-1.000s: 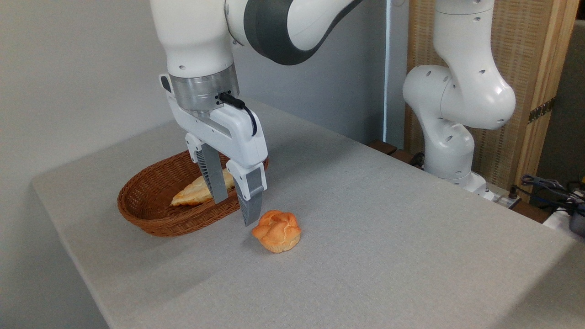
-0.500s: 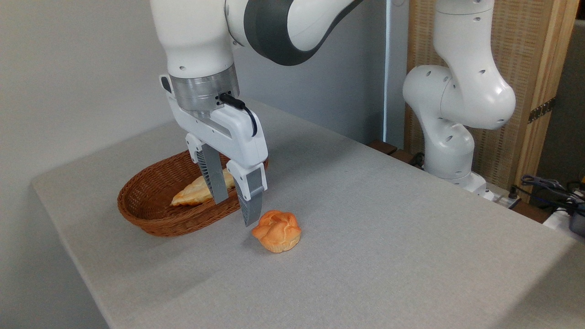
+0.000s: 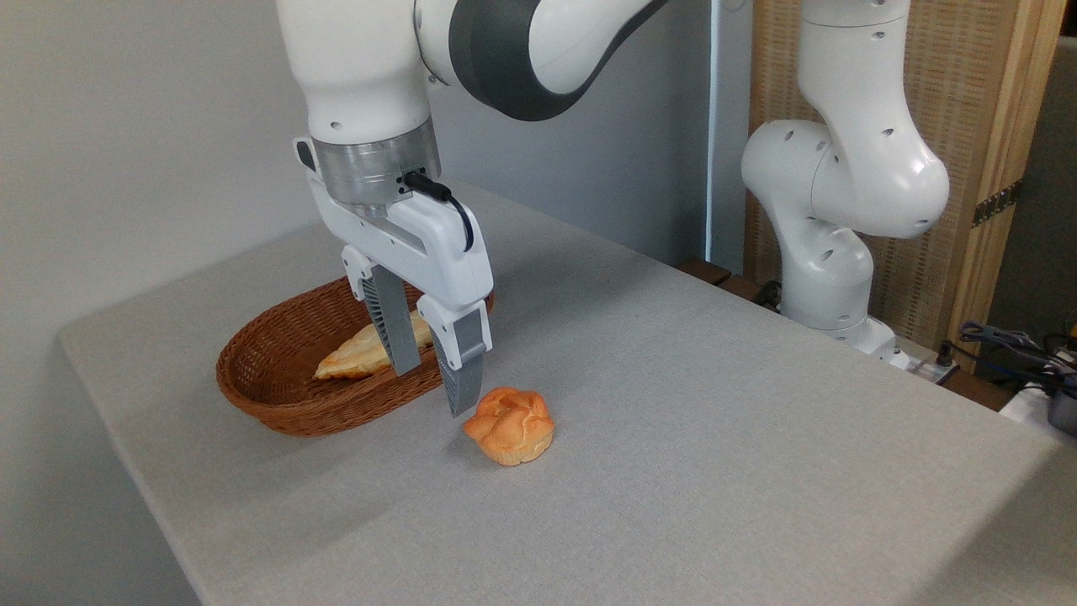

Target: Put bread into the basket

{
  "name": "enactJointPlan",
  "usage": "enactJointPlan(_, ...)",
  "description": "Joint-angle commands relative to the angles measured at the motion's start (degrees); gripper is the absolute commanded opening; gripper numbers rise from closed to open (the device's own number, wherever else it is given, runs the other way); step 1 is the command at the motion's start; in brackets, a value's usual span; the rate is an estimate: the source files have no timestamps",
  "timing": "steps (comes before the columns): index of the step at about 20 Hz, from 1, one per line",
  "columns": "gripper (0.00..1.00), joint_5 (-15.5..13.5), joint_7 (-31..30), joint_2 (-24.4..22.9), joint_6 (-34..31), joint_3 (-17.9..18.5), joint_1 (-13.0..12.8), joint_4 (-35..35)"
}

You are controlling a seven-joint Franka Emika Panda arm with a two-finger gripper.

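My hand hangs with fingers apart and empty, between the basket and the bun on the worktop.

Item count for the work surface:

- One table is carrying all items.
- One basket of woven wicker is sitting on it.
- Two baked items are showing: one round bun, the bread, is lying on the table just beside the basket, and one long pale pastry is lying inside the basket (partly hidden by a finger).
- Two robot arms are standing at the table, one of them carrying one gripper with two fingers.
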Motion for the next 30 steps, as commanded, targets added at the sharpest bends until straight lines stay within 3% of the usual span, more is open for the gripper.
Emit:
enactJointPlan(1, 1.0, 0.02, 0.98, -0.15, -0.9, 0.8, -0.53, 0.14)
enactJointPlan(19, 1.0, 0.2, 1.51, 0.11, -2.92, 0.71, -0.53, -1.26)
enactJointPlan(30, 1.0, 0.02, 4.94, -0.24, -3.98, 0.18, -0.8, -9.52)
